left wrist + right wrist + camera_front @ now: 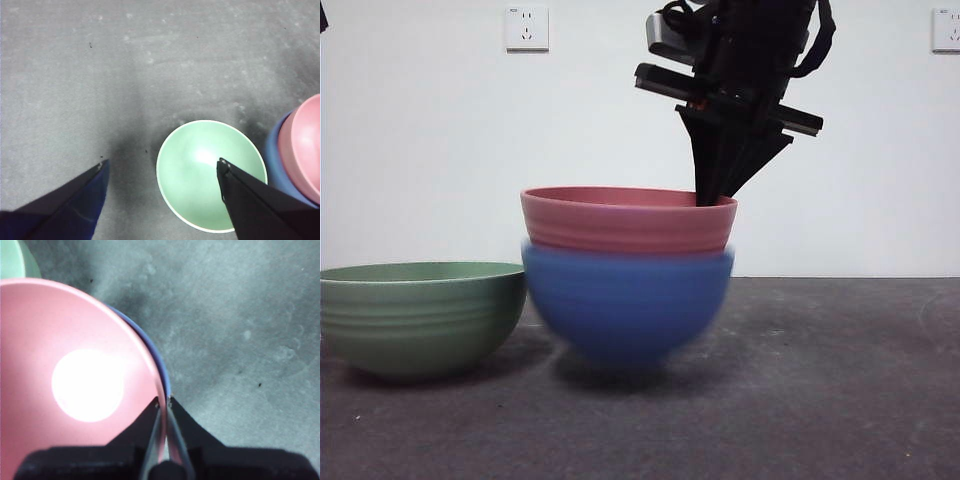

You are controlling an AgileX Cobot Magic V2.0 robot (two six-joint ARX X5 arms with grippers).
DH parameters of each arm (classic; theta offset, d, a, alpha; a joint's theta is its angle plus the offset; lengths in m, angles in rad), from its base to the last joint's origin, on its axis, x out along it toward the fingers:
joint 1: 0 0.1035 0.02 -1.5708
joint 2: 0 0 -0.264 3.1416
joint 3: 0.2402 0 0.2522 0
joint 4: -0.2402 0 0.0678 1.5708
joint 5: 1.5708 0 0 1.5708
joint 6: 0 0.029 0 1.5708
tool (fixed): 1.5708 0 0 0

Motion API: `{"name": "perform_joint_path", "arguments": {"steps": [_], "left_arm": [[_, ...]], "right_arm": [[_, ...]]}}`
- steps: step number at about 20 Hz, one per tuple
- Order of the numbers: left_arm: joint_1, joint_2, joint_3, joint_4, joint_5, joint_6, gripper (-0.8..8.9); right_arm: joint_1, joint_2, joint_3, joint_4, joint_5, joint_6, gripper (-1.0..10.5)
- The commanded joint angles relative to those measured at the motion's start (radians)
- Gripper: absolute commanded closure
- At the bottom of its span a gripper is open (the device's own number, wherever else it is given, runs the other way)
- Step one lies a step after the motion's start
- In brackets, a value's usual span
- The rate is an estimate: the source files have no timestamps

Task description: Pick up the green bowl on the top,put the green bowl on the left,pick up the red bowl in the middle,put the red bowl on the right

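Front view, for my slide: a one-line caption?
Right pincer grips the red bowl's rim, nested in the blue bowl; green bowl sits left.

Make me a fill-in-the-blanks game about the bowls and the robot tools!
1. The red bowl sits nested inside the ____ bowl.
2. The green bowl stands alone on the ____.
3. The right tool is shut on the rim of the ____ bowl.
4. The left tool hangs over the green bowl with its jaws ____.

Missing words: blue; table; red; open.
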Motion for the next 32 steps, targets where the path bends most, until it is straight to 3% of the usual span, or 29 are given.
{"name": "perform_joint_path", "arguments": {"steps": [1, 12, 24, 27, 32], "left_arm": [[-0.001, -0.001, -0.003, 0.002, -0.002, -0.006, 4.56], [-0.001, -0.001, -0.003, 0.014, -0.003, -0.006, 4.60], [-0.001, -0.001, -0.003, 0.069, -0.001, -0.006, 4.63], [-0.001, -0.001, -0.003, 0.069, -0.001, -0.006, 4.63], [-0.001, 0.000, -0.003, 0.074, -0.001, -0.007, 4.63]], "right_arm": [[-0.010, -0.002, 0.002, -0.008, -0.006, -0.005, 9.6], [-0.064, -0.082, 0.001, -0.052, -0.004, -0.024, 9.6], [-0.290, -0.192, -0.019, -0.212, 0.000, -0.051, 9.6], [-0.361, -0.192, -0.072, -0.193, -0.001, -0.050, 9.6], [-0.425, -0.191, -0.243, -0.014, -0.051, -0.047, 9.6]]}}
